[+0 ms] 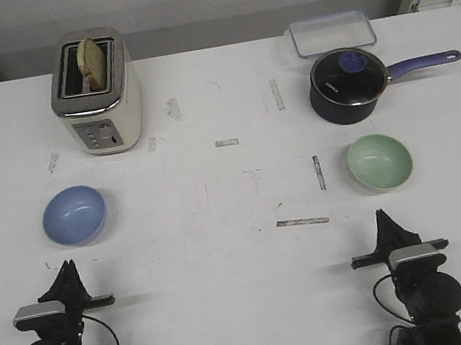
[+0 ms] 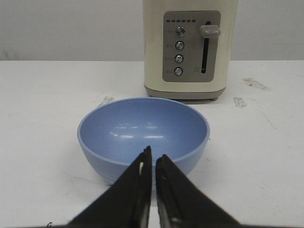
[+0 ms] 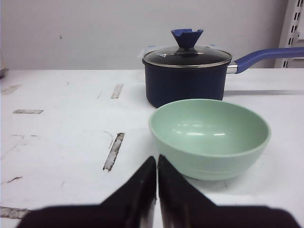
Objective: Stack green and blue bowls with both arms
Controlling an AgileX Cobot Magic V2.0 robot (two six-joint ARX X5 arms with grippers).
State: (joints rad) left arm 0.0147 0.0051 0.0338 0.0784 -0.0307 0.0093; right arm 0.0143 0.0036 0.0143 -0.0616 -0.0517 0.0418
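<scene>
- Left gripper [image 2: 153, 159] and right gripper [image 3: 157, 164]: fingers pressed together, holding nothing
- Blue bowl [image 1: 75, 215] near the left gripper; green bowl [image 1: 380, 161] near the right, well apart
- Step: approach not yet begun; next, spread fingers, grasp a rim

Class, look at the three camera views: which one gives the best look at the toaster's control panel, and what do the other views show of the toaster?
The left wrist view: the toaster faces it, so the buttons and lever are clear. The front view shows the toaster from above, with bread in a slot and the panel small. The right wrist view shows just a sliver of it at the left edge.
</scene>
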